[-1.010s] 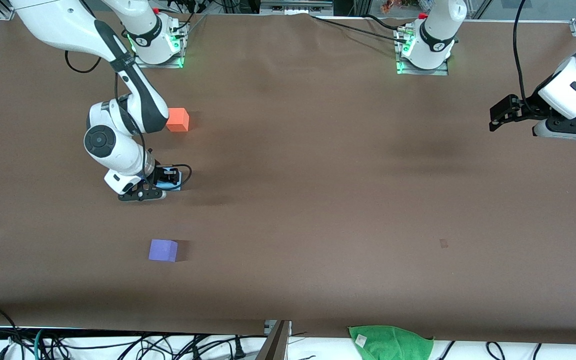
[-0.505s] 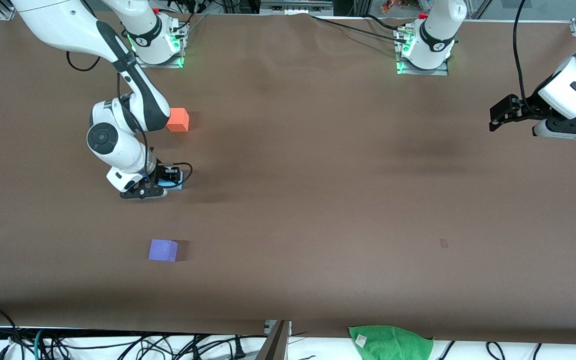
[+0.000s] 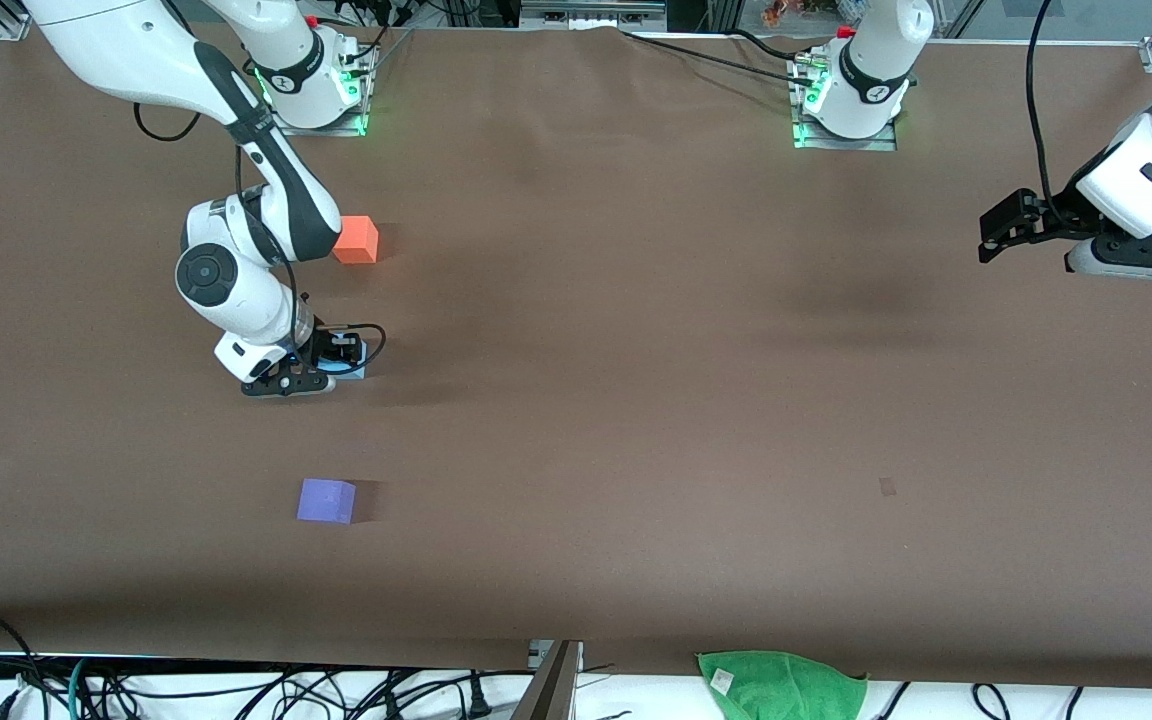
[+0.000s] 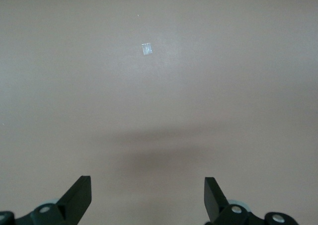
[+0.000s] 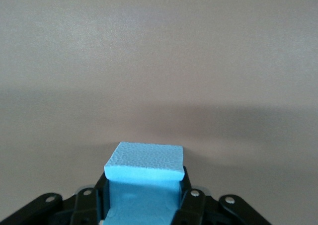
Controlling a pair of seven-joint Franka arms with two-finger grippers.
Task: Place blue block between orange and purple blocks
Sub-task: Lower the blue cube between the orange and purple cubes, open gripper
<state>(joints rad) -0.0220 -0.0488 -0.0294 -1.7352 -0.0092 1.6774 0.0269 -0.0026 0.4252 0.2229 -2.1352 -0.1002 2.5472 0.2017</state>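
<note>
The blue block (image 3: pixel 352 368) is held in my right gripper (image 3: pixel 341 358), low over the table between the orange block (image 3: pixel 356 240) and the purple block (image 3: pixel 326 500). In the right wrist view the blue block (image 5: pixel 144 183) fills the space between the fingers, which are shut on its sides. The orange block lies farther from the front camera than the gripper, the purple block nearer. My left gripper (image 3: pixel 998 232) waits open and empty above the left arm's end of the table; its fingertips (image 4: pixel 79 197) show over bare brown surface.
A green cloth (image 3: pixel 781 685) lies at the table's front edge. A small pale tape mark (image 3: pixel 887 487) is on the brown table cover; it also shows in the left wrist view (image 4: pixel 146 49). Cables hang along the front edge.
My right arm has shifted very slightly with the blue block still held. The left arm and the other blocks have not moved.
</note>
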